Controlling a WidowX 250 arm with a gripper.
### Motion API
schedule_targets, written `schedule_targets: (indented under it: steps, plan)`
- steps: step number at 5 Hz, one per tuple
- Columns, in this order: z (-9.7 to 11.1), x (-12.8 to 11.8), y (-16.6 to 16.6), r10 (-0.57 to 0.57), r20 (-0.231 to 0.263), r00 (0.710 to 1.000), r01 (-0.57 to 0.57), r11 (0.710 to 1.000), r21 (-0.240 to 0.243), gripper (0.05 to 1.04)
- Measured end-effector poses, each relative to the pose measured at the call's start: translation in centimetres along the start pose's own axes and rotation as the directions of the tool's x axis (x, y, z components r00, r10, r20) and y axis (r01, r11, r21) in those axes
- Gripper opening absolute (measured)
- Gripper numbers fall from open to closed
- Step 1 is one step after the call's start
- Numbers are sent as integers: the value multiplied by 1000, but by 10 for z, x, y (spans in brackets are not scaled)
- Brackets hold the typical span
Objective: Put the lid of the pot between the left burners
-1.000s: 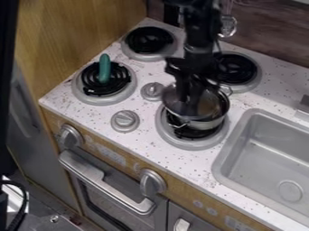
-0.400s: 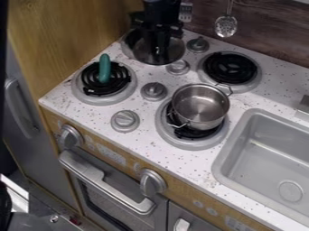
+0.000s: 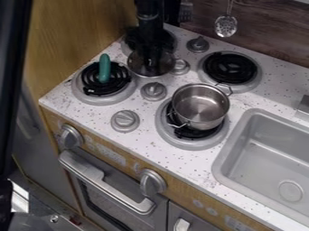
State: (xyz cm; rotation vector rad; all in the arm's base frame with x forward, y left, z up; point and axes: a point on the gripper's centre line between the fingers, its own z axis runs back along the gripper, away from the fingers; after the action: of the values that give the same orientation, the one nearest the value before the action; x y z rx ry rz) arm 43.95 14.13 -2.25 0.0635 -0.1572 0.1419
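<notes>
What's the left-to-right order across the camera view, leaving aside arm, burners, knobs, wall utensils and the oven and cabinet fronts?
Green object on the front-left burner → pot lid → pot → sink.

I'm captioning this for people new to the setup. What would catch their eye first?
Probably the shiny, open pot on the burner beside the sink. Next, the black gripper hanging at the lid, left of the pot and farther back. The green thing on the near left burner also stands out.
</notes>
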Motion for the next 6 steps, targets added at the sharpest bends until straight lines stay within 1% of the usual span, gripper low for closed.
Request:
schedule_targets:
  steps: [1,2,3,4,5,6]
  plan:
    - [-13,5,4,17,-22,1000,-17,1000,4,270]
    - [-18,1,8,32,-45,998,-31,999,13,327]
    - [-18,-5,8,46,-59,997,-47,999,-5,604]
    - [27,-6,6,84,-34,996,-86,995,-49,893]
    - [62,-19,15,65,5,998,-64,995,-79,995]
    - [70,-39,22,34,-24,999,-36,996,-84,995]
